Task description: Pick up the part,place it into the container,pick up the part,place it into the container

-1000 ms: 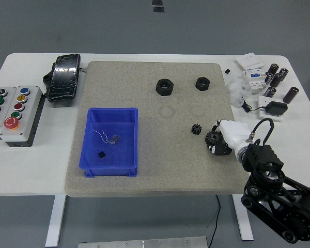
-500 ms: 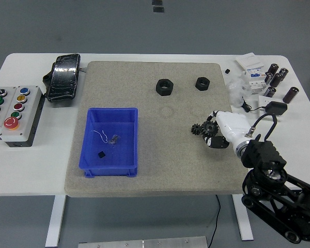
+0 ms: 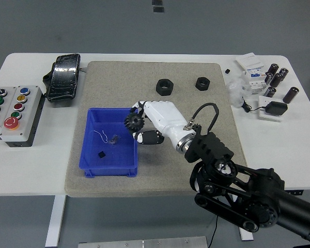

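Observation:
My right hand point(image 3: 141, 128), white with black fingertips, is shut on a black toothed gear point(image 3: 134, 122). It holds the gear just above the right wall of the blue container point(image 3: 93, 170), which stands on the left half of the grey mat point(image 3: 144, 72). On the container's floor lie a small black piece point(image 3: 101, 154) and a bit of white wire point(image 3: 110, 138). Two black hex nuts point(image 3: 165, 87) point(image 3: 202, 83) rest at the back of the mat. My forearm covers the spot where a smaller gear lay.
A button box point(image 3: 10, 111) and a black wrapped block point(image 3: 64, 76) sit at the table's left. At the back right are a white breaker point(image 3: 252, 70), several dark cylinders point(image 3: 279, 80) and a black adapter point(image 3: 275, 108) with its cord.
My right hand has carried the gear leftward from the right side of the mat to the container's right wall. The small gear beside it has gone out of sight behind my arm.

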